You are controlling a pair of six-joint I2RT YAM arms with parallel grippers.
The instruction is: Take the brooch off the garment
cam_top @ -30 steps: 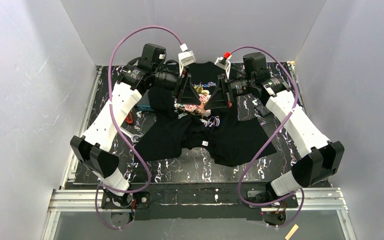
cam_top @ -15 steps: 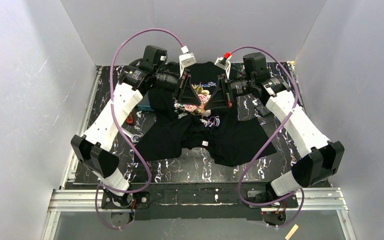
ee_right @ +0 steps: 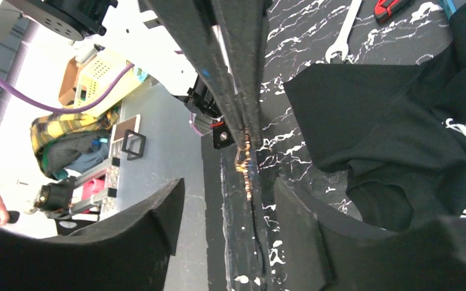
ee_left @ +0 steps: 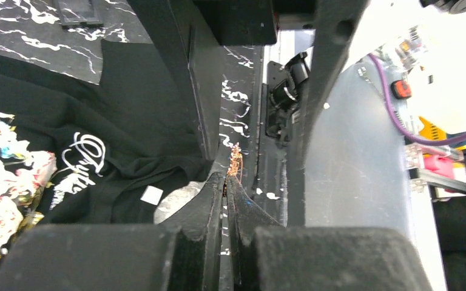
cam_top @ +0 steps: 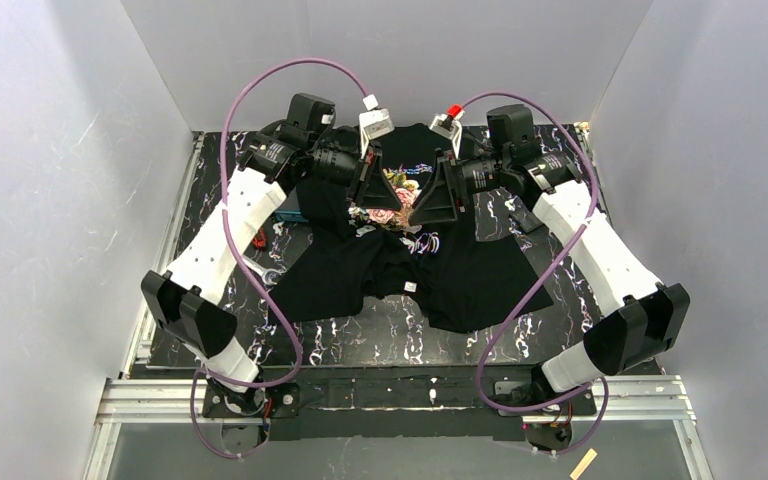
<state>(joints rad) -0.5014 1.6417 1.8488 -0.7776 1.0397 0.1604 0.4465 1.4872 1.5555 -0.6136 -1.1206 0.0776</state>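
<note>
- 2 arms reach over the garment (cam_top: 465, 275), a black tee spread mid-table (cam_top: 380, 335). The grippers meet over the shirt's middle, above the rose print (cam_top: 384, 214).
- Wrench (cam_top: 258, 270) and red-handled tool (cam_top: 258, 238) lie on the table at the shirt's 9 o'clock.
- L gripper (ee_left: 226, 185): fingers pinched narrow on the brooch (ee_left: 235, 159), a small coppery piece poking past the tips. Can't tell if it touches cloth.
- R gripper (ee_right: 229, 185): jaws wide, straddling the L fingers and brooch w/o touching.
- Only the wrist cams show the brooch; the top cam hides it behind the grippers.
- Only the top cam shows the whole shirt, w/ neck label (cam_top: 410, 287) at the print's 6 o'clock.
</note>
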